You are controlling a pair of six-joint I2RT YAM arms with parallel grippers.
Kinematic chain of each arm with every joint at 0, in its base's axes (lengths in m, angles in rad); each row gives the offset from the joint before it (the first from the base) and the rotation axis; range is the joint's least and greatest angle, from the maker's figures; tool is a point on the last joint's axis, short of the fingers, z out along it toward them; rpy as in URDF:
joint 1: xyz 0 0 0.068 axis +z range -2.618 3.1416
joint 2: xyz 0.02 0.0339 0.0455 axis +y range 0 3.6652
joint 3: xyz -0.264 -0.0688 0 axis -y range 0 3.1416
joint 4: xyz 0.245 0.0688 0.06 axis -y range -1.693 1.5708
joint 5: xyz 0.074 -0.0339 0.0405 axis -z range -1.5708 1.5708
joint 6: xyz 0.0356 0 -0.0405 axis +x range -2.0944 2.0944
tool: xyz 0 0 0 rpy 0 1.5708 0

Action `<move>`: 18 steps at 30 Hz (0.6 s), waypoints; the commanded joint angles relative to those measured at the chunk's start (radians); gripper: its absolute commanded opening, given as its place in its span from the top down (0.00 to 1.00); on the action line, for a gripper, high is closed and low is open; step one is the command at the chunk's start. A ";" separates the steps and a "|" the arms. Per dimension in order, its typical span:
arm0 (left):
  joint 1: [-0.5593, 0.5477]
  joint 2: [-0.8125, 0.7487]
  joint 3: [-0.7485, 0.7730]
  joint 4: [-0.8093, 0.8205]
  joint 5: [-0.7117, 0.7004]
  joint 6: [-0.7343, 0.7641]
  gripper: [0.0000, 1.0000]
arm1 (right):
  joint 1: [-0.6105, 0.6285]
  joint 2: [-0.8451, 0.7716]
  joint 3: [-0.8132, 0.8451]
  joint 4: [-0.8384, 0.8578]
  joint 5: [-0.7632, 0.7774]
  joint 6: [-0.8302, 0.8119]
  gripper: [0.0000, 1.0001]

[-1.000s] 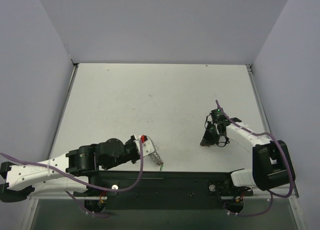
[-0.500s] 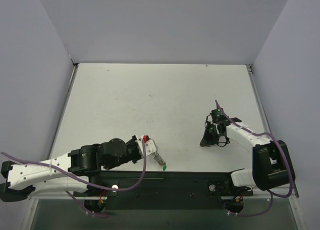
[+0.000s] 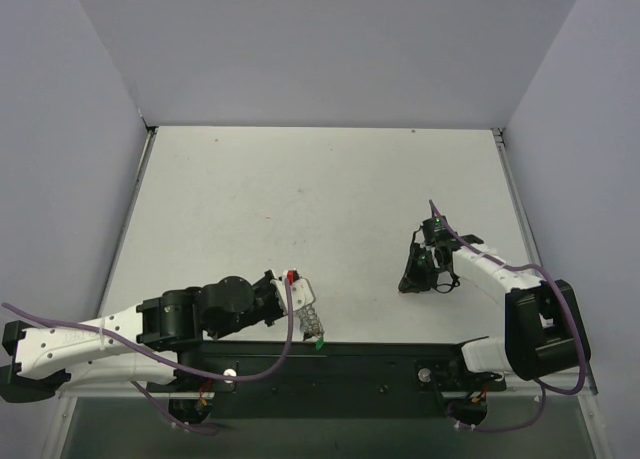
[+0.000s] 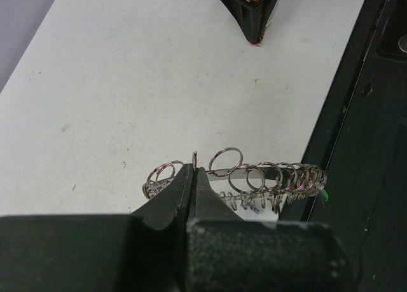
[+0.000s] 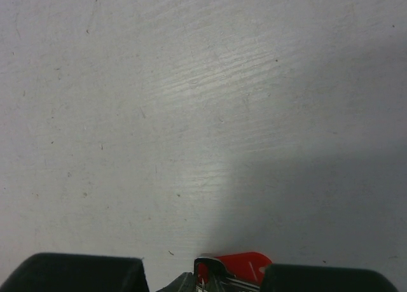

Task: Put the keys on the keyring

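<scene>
The keyring (image 4: 254,177) is a silvery ring whose rim carries many small metal loops. My left gripper (image 4: 193,171) is shut on its rim, and the ring juts out to the right above the table. A green key (image 4: 324,194) hangs at its far end. From above, the left gripper (image 3: 297,299) holds the keyring (image 3: 312,320) close to the table's near edge, with the green key (image 3: 319,343) over the black base. My right gripper (image 3: 409,279) points down at the table on the right. Its jaws stand apart, with a red key (image 5: 240,266) between them against the right finger (image 5: 324,279).
The black base rail (image 3: 380,359) runs along the near edge, just beside the hanging keyring. The table (image 3: 300,199) is white, with grey walls round it. The right gripper's black body (image 4: 251,12) shows at the top of the left wrist view.
The keyring in the left gripper has swung a little toward the near edge, so the green key now hangs over the black rail. The right gripper's jaws have parted slightly.
</scene>
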 commanded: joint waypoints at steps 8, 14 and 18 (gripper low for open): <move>-0.001 -0.012 0.037 0.045 -0.013 -0.001 1.00 | 0.018 0.013 0.032 -0.076 -0.006 -0.024 0.88; -0.001 -0.007 0.037 0.049 -0.013 0.000 1.00 | 0.029 0.002 0.049 -0.104 0.007 -0.027 0.88; -0.001 -0.007 0.037 0.048 -0.012 0.002 1.00 | 0.030 0.037 0.051 -0.098 0.012 -0.031 0.90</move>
